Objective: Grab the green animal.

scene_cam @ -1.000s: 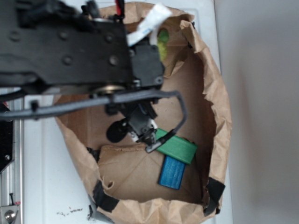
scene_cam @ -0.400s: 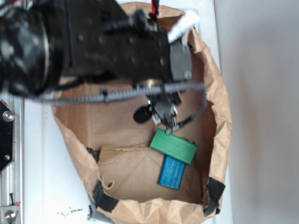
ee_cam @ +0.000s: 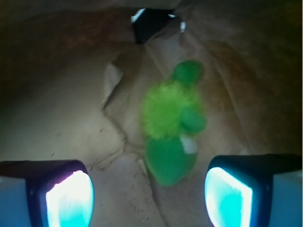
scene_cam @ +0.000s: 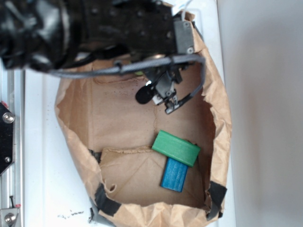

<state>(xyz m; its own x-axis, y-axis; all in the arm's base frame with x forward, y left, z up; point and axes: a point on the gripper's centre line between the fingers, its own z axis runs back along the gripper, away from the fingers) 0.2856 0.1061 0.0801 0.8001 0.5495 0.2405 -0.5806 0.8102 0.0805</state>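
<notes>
Bag walls: we are working inside a brown paper bag [scene_cam: 222,123], its crumpled sides [ee_cam: 71,61] closing in all around.
Gripper [ee_cam: 149,198]: our fingers [ee_cam: 68,194] are spreading wide, with bare paper floor lying between them.
Green animal [ee_cam: 173,132]: it is lying just ahead of the gap, nothing touching it.
Blocks: the green block [scene_cam: 176,147] and blue block [scene_cam: 174,175] are sitting well apart from us.

**Green animal on the paper**

From my wrist view I see the green animal [ee_cam: 171,135] lying on crumpled brown paper: round green head nearest the camera with a small white patch, fuzzy yellow-green body behind it, a darker green end pointing away. It's blurred.
</notes>
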